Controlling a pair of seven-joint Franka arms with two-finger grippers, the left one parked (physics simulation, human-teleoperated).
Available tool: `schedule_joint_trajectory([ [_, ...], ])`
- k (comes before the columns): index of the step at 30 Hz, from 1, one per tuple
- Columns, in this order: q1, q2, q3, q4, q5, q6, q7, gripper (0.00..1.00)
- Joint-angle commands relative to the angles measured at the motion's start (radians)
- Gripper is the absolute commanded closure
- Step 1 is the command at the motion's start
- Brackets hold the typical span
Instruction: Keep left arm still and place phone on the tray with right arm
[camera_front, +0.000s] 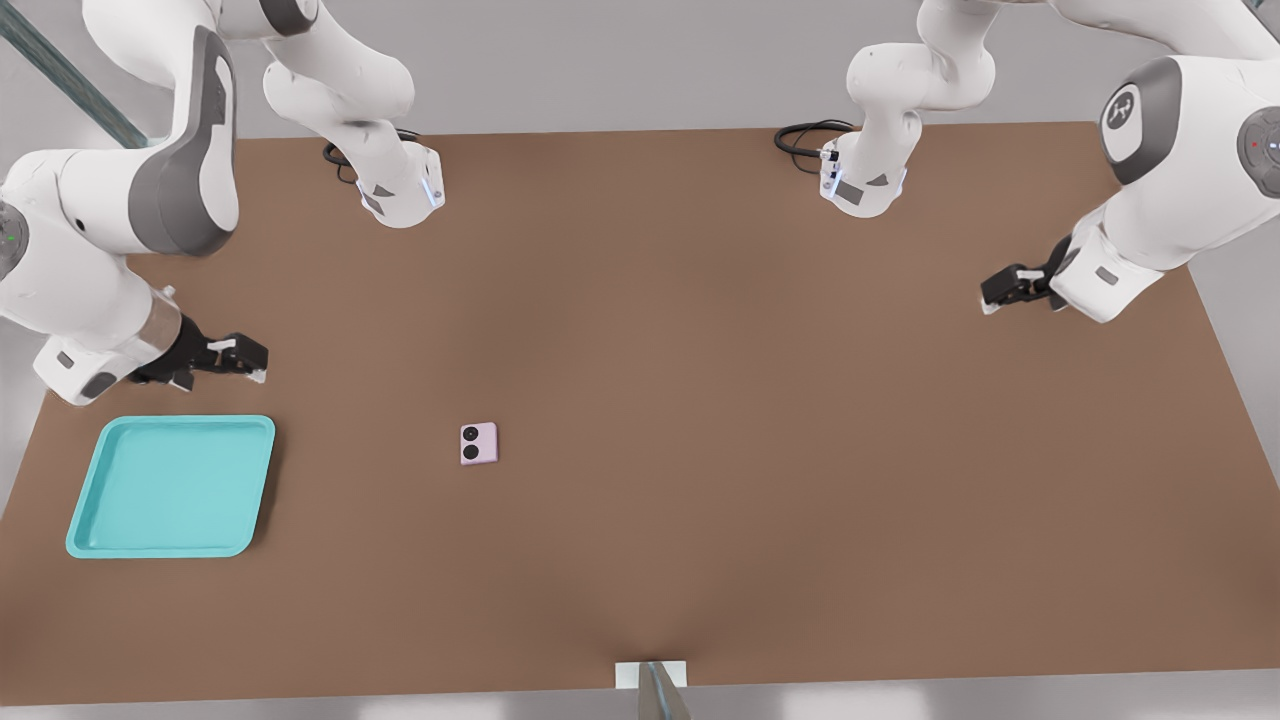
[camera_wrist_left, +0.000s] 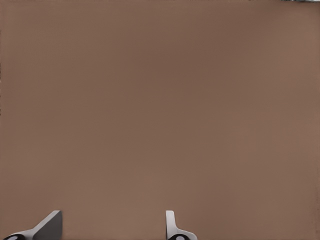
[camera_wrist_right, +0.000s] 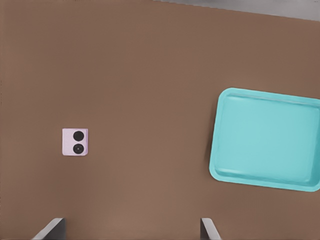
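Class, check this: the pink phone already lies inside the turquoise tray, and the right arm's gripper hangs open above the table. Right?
Not quite. The phone lies on the bare table, apart from the tray, as the front view shows. The gripper does hang open above the table.

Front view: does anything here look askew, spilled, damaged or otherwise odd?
Nothing stands out. The phone lies flat on the table, lenses up, apart from the tray, which sits flat and holds nothing. The right arm's pincer is open, beside the tray's far edge, holding nothing.
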Motion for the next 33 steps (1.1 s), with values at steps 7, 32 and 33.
schedule_joint_trajectory([
  [7,0.301,0.397,0.124,0.213,-0.116,0.218,0.536,0.00],
  [32,0.161,0.424,0.208,-0.393,-0.148,0.826,0.849,0.00],
  [33,0.161,0.425,0.208,-0.394,-0.148,0.827,0.846,0.00],
])
